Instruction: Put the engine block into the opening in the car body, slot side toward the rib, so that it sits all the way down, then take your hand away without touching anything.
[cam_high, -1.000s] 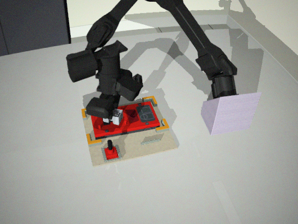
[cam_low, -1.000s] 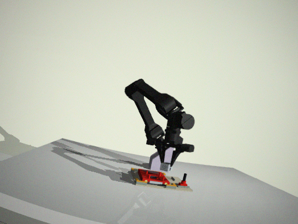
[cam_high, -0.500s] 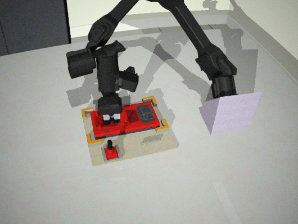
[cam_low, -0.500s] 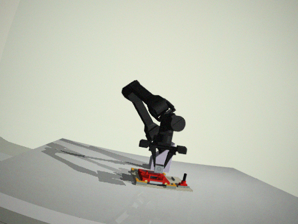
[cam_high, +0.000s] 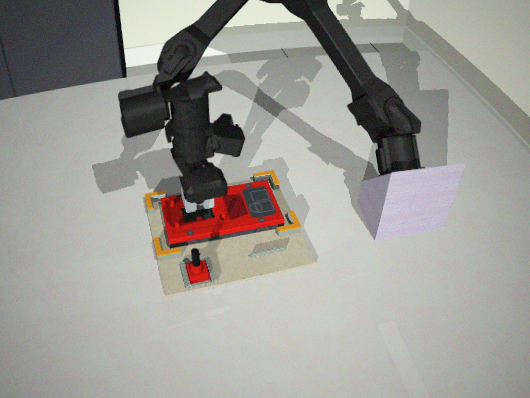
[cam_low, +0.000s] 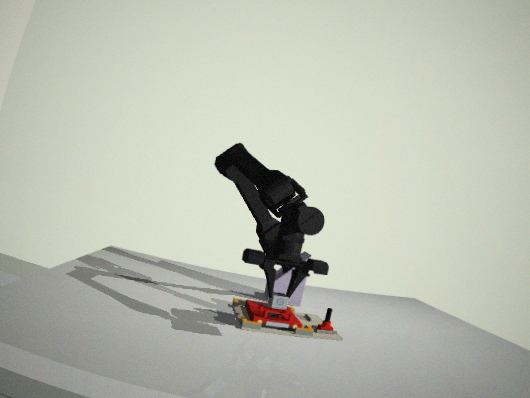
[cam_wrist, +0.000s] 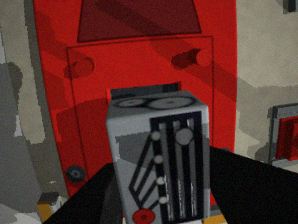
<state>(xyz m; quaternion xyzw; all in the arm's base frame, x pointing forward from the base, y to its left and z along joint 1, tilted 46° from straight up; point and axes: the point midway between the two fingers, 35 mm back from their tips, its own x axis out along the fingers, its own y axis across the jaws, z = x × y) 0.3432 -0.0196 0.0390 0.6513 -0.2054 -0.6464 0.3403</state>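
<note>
The gripper (cam_high: 199, 202) (cam_low: 280, 300) (cam_wrist: 162, 175) points down and is shut on the light grey engine block (cam_high: 191, 203) (cam_low: 280, 303) (cam_wrist: 132, 175). The wrist view shows the block's printed face with dark stripes and a red dot, and two rings on its end. The red car body (cam_high: 250, 223) (cam_low: 295, 320) (cam_wrist: 137, 65) lies flat. The block is held upright over its dark opening (cam_high: 196, 216) (cam_low: 272, 315) (cam_wrist: 145, 92), part of which shows just above the block in the wrist view. The block's underside, the slot and the rib are hidden or cannot be made out.
The tan board (cam_high: 235, 265) (cam_wrist: 257, 45) carries the body between orange corner brackets (cam_high: 162, 251). A red piece with a black post (cam_high: 198, 272) (cam_low: 326, 326) (cam_wrist: 289, 137) stands in a grey holder near the board's front edge. A lilac block (cam_high: 420, 200) stands right, beneath the arm's base.
</note>
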